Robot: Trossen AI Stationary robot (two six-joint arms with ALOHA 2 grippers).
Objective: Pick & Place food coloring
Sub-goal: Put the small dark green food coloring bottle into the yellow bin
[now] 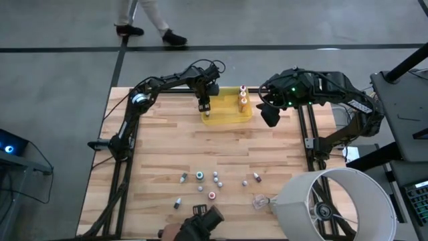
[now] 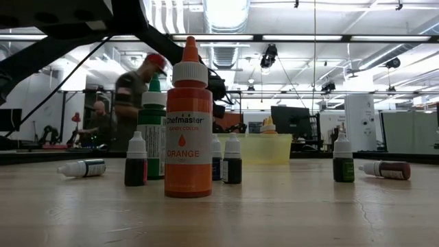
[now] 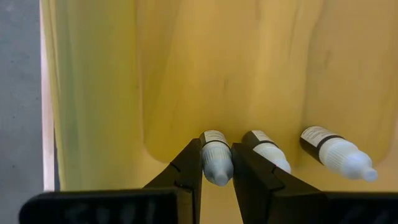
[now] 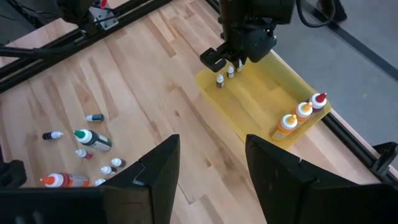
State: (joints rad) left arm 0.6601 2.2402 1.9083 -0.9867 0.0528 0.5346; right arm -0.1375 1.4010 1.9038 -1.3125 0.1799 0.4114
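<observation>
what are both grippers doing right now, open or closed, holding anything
Left gripper: closed on a white-capped food coloring bottle, over the yellow tray.
Right gripper: open, empty, beside the tray.

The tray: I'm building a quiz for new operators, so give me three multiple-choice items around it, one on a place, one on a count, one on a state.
1. Where is the left gripper?
A. Over the tray's left end
B. Over the loose bottles at the near edge
C. Off the table

2. How many tall bottles stand at the tray's right end?
A. One
B. Five
C. Three

3. What is the left gripper's state?
A. Open and empty
B. Shut on a white-capped bottle
C. Clamped on the tray's rim

Answers:
1 A: the high view shows the left gripper above the left end of the tray.
2 C: the right wrist view shows three tall bottles in a row there.
3 B: the left wrist view shows its fingers pressed on either side of a white-capped bottle.
</observation>
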